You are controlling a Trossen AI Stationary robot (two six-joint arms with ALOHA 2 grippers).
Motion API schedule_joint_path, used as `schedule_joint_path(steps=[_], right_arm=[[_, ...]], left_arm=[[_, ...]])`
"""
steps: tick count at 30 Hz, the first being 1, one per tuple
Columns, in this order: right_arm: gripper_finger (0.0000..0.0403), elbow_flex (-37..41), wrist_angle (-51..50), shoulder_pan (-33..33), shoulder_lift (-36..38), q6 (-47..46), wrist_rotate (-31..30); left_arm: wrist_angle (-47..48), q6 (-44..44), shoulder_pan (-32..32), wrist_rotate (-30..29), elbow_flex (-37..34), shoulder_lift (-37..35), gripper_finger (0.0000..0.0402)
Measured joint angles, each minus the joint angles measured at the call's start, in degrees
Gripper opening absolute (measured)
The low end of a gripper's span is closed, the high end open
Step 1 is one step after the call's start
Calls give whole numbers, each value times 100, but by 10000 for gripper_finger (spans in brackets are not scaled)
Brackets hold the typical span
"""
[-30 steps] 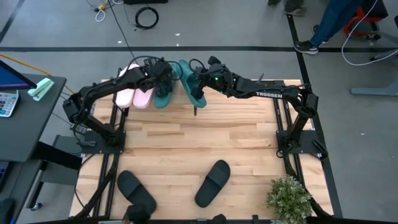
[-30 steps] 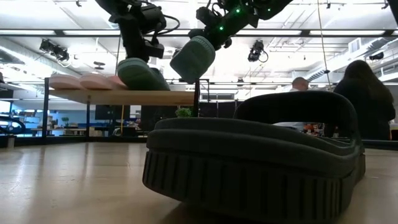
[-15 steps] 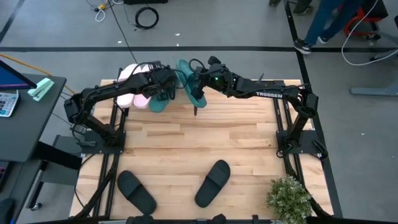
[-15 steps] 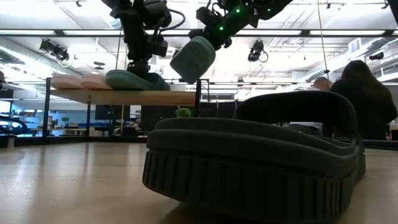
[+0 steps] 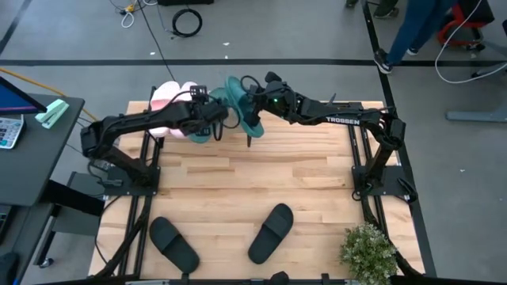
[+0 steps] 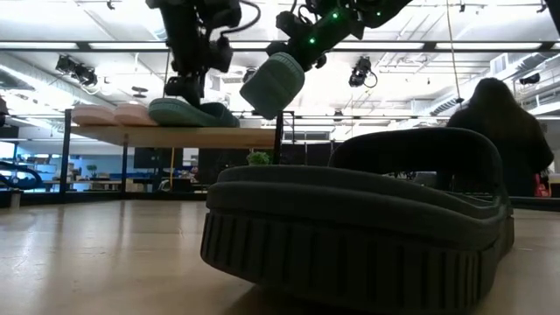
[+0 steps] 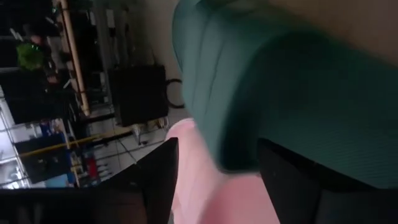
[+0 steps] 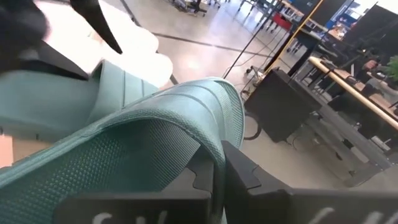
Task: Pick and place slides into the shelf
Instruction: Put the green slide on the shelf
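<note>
Fingers point(image 7: 155, 180) on my left arm spread above the shelved teal slide point(image 6: 192, 112); right fingers point(image 8: 249, 177) pinch its mate point(image 6: 273, 84) for shelving beside it.

Pink slides point(image 5: 168, 95): lying on shelf point(image 6: 223, 136).
Teal slide point(image 6: 191, 113): resting flat beside them.
Second teal slide point(image 6: 273, 83): hanging tilted above shelf end.
Black slides point(image 5: 270, 232): lying on tabletop.

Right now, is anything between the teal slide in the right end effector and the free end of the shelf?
Nothing visible. The right end effector holds the teal slide in the air just above the bare end of the shelf. The other teal slide lies beside that spot, with the left end effector open above it.
</note>
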State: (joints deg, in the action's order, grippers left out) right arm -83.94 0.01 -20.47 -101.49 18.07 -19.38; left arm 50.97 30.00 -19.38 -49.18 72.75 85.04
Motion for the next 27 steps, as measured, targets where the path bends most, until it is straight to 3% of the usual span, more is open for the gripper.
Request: schedule_joint_path(steps=[10,13,18,21,27], right_arm=[[10,0,-310,7,4,-24,3],[11,0,-182,9,16,59,-451],[10,0,-236,42,215,308,-1508],[10,0,-318,105,449,314,-1571],[10,0,-400,251,894,270,-1613]], left_arm=[[-326,45,880,-74,3,-143,171],[-907,186,1008,20,4,-168,137],[-1681,369,913,1214,4,-161,58],[-1856,314,622,1894,3,-144,11],[-2587,-250,-111,2479,4,36,5]])
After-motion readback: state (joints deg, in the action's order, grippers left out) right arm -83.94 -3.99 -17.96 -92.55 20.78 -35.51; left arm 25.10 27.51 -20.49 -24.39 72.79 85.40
